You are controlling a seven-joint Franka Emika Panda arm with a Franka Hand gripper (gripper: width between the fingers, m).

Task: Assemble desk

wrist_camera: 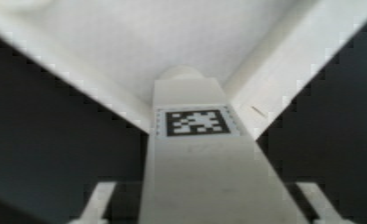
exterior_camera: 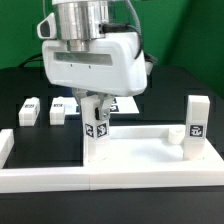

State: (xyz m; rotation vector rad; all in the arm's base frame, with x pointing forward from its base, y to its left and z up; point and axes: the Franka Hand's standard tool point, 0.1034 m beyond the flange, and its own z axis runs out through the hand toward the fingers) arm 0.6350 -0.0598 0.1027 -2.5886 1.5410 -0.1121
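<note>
My gripper point(exterior_camera: 95, 108) is shut on a white desk leg point(exterior_camera: 97, 134), which it holds upright by the top. The leg's tag faces the front. The leg stands at a corner of the white rimmed tabletop point(exterior_camera: 145, 148), on the exterior view's left. In the wrist view the leg point(wrist_camera: 201, 150) runs between my fingers point(wrist_camera: 102, 200) and points into the tabletop's rimmed corner point(wrist_camera: 91, 50). A second leg point(exterior_camera: 197, 122) stands upright at the tabletop's corner on the exterior view's right.
Two more tagged legs point(exterior_camera: 28, 110) point(exterior_camera: 62, 108) lie on the black table at the exterior view's left. Long white border rails point(exterior_camera: 60, 178) run along the front and left. A bit of white tagged surface point(exterior_camera: 126, 103) shows behind the gripper.
</note>
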